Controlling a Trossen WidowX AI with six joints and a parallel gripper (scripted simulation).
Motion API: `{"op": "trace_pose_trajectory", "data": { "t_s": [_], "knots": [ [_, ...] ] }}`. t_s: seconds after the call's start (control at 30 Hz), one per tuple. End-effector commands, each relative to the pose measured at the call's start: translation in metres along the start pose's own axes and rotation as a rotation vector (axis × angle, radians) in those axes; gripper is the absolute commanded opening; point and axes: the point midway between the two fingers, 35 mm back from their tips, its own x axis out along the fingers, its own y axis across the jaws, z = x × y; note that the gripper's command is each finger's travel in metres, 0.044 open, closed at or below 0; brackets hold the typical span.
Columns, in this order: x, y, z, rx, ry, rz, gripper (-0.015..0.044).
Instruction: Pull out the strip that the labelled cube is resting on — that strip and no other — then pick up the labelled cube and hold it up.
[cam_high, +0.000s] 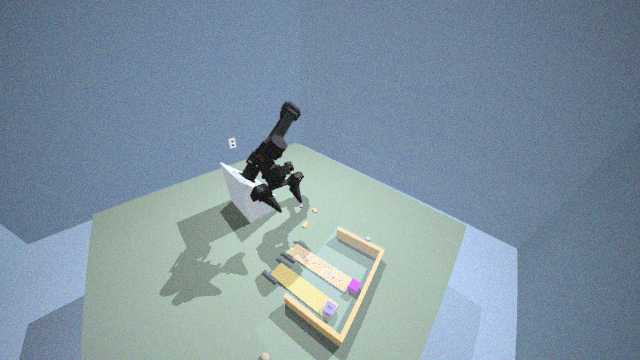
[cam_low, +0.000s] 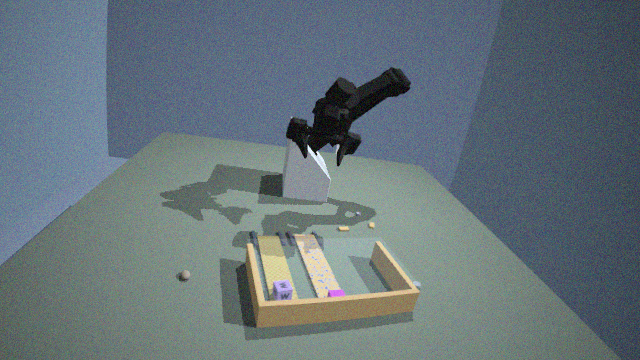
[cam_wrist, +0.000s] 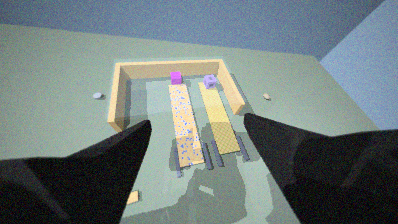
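A pale purple cube with dark letters (cam_high: 329, 308) (cam_low: 282, 290) (cam_wrist: 210, 81) rests on the far end of a plain yellow strip (cam_high: 300, 286) (cam_low: 273, 260) (cam_wrist: 219, 117). A plain magenta cube (cam_high: 354, 286) (cam_low: 336, 293) (cam_wrist: 176, 78) is at the far end of a speckled orange strip (cam_high: 322, 267) (cam_low: 315, 262) (cam_wrist: 183, 120). The strips lie side by side, apart from each other. My gripper (cam_high: 291, 207) (cam_low: 322, 161) (cam_wrist: 198, 121) is open and empty, high above the table, short of the strips' near ends. The magenta cube is partly hidden behind the wall in the exterior view.
A wooden wall (cam_high: 312, 321) (cam_low: 340, 310) (cam_wrist: 170, 68) encloses the strips on three sides, open toward the arm. Dark rails (cam_high: 270, 277) (cam_low: 254, 239) (cam_wrist: 243, 149) flank the strips' near ends. Small orange pieces (cam_high: 305, 225) (cam_low: 343, 228) (cam_wrist: 133, 197) and pebbles (cam_low: 185, 275) (cam_wrist: 267, 96) lie outside.
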Motion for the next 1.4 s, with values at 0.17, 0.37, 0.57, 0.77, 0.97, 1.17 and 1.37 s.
{"op": "trace_pose_trajectory", "data": {
  "t_s": [0.17,0.37,0.57,0.77,0.97,1.17,1.37],
  "knots": [
    [-0.002,0.007,-0.013,0.124,0.037,0.040,0.0400],
    [-0.002,0.007,-0.013,0.124,0.037,0.040,0.0400],
    [-0.002,0.007,-0.013,0.124,0.037,0.040,0.0400],
    [0.003,0.003,-0.012,0.113,0.057,0.033,0.0321],
    [0.036,-0.017,-0.008,0.033,0.199,-0.004,0.0164],
    [0.071,-0.040,-0.010,0.003,0.383,-0.005,0.0006],
    [0.102,-0.060,-0.021,-0.030,0.584,0.026,0.0000]
  ]
}}
